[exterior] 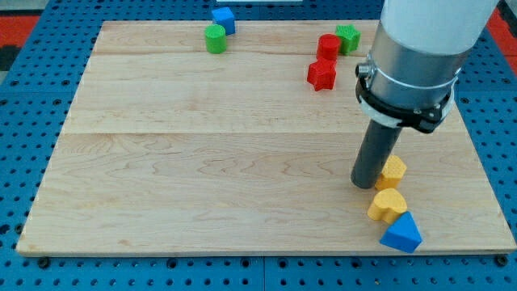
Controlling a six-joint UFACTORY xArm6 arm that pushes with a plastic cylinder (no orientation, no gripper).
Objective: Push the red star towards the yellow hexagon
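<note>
The red star (321, 75) lies near the view's top right, just below a red block (328, 46) whose shape I cannot make out. The yellow hexagon (393, 171) lies at the view's lower right. My tip (364, 183) rests on the board, touching or almost touching the hexagon's left side. The red star is well above the tip, toward the view's top.
A green star-like block (348, 37) sits right of the red block. A yellow heart (387, 205) and a blue triangle (402, 234) lie below the hexagon. A green cylinder (215, 38) and a blue block (224, 19) sit at the top middle. The arm's white body (428, 32) overhangs the right side.
</note>
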